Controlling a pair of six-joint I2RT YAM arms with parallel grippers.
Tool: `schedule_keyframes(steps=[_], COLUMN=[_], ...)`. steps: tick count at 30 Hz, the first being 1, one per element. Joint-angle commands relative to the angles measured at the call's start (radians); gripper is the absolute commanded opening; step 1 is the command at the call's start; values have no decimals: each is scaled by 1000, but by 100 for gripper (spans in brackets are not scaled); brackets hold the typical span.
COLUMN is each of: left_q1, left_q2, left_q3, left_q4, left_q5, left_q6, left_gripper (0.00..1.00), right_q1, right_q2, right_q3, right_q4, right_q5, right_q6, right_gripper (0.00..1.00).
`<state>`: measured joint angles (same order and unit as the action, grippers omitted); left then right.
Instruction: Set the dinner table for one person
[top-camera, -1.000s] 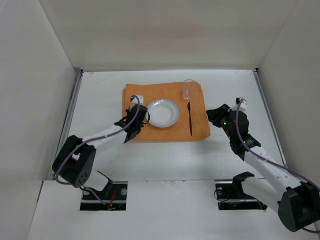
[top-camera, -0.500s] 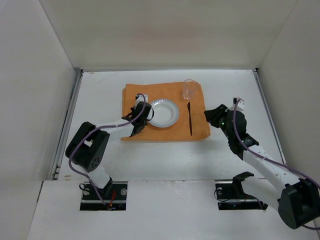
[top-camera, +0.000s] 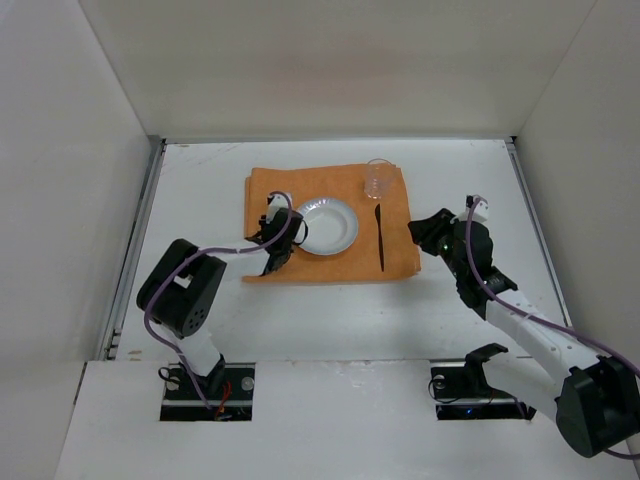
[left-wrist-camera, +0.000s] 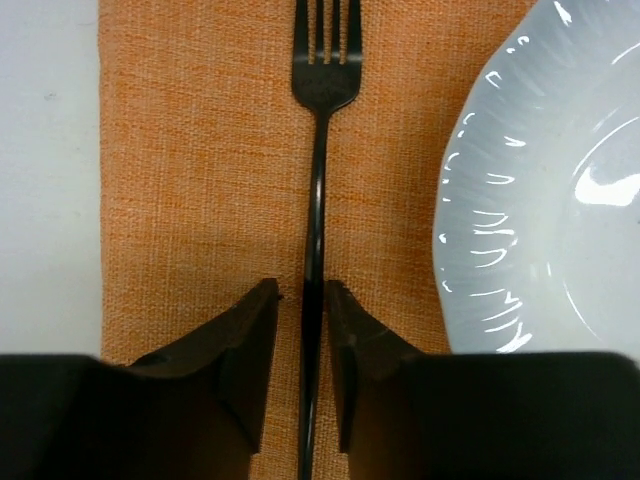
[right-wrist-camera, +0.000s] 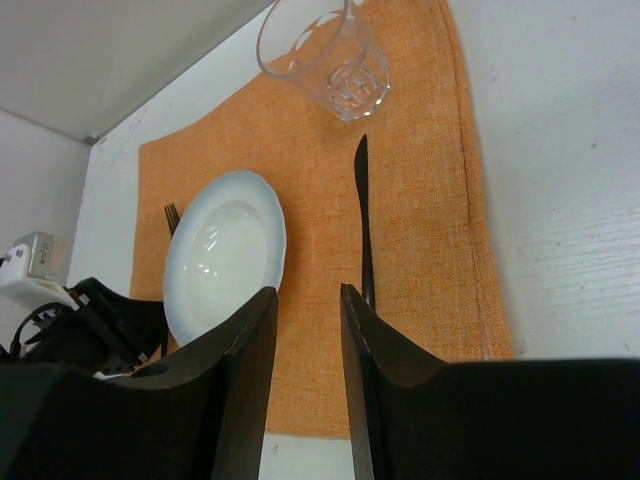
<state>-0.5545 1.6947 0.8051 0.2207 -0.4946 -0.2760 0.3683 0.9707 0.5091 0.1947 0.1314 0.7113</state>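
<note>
On the white dinner table (top-camera: 200, 180) lies an orange placemat (top-camera: 400, 250) with a white plate (top-camera: 328, 225), a clear glass (top-camera: 377, 178) and a black knife (top-camera: 380, 238) right of the plate. My left gripper (top-camera: 277, 240) sits low at the plate's left edge. In the left wrist view a black fork (left-wrist-camera: 318, 150) lies flat on the placemat (left-wrist-camera: 200, 150), its handle between the slightly parted jaws of the left gripper (left-wrist-camera: 302, 295), with a sliver of cloth showing on each side. My right gripper (right-wrist-camera: 308, 295) is open and empty, off the placemat's right edge.
Metal rails run along the table's left (top-camera: 140, 230) and right (top-camera: 535, 230) sides, with white walls behind and beside them. The right wrist view shows the glass (right-wrist-camera: 325, 50), the knife (right-wrist-camera: 364, 220), the plate (right-wrist-camera: 222, 255) and the left arm (right-wrist-camera: 100, 320) beside it.
The left gripper moved down onto the placemat beside the plate, then held still. The right gripper stayed practically in place.
</note>
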Motion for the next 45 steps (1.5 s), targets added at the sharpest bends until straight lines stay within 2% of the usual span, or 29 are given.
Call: schedule_keyframes(steps=[1, 5, 8, 13, 17, 20, 23, 26, 29, 32, 33, 38, 41, 45], left_q1=[-6, -21, -31, -35, -28, 18, 109, 188, 219, 241, 253, 400, 446, 462], left_q2=[-52, -179, -289, -441, -542, -644, -757, -834, -868, -891, -898, -911, -900, -865], left_q3=[-43, -99, -145, -230, -265, -296, -343, -388, -409, -415, -420, -448, -457, -442], left_q4=[29, 22, 2, -30, -122, -210, -300, -343, -382, -415, -425, -455, -437, -408], left_q5=[-51, -94, -102, -94, -102, -110, -131, -130, -122, -134, -140, -99, -41, -13], left_q6=[-41, -71, -110, -201, -311, -406, -501, -543, -566, -571, -575, -631, -632, -623], left_gripper=[30, 49, 56, 53, 49, 51, 52, 54, 55, 58, 60, 67, 67, 67], right_q1=[11, 11, 13, 19, 19, 16, 16, 8, 8, 5, 1, -102, -116, -108], right_q2=[-7, 13, 29, 40, 42, 33, 11, 5, 22, 46, 51, 13, 14, 57], right_q3=[11, 17, 20, 23, 23, 16, 0, -12, -7, -7, -11, -81, -87, -72], right_q4=[60, 55, 58, 57, 55, 54, 51, 49, 45, 46, 46, 90, 100, 110], right_q5=[8, 8, 8, 19, 28, 60, 111, 132, 131, 143, 145, 142, 128, 123], right_q6=[-12, -12, -12, -12, -19, -21, -9, 7, 8, 20, 30, 105, 113, 105], right_gripper=[38, 40, 40, 40, 40, 38, 38, 30, 21, 20, 20, 45, 50, 50])
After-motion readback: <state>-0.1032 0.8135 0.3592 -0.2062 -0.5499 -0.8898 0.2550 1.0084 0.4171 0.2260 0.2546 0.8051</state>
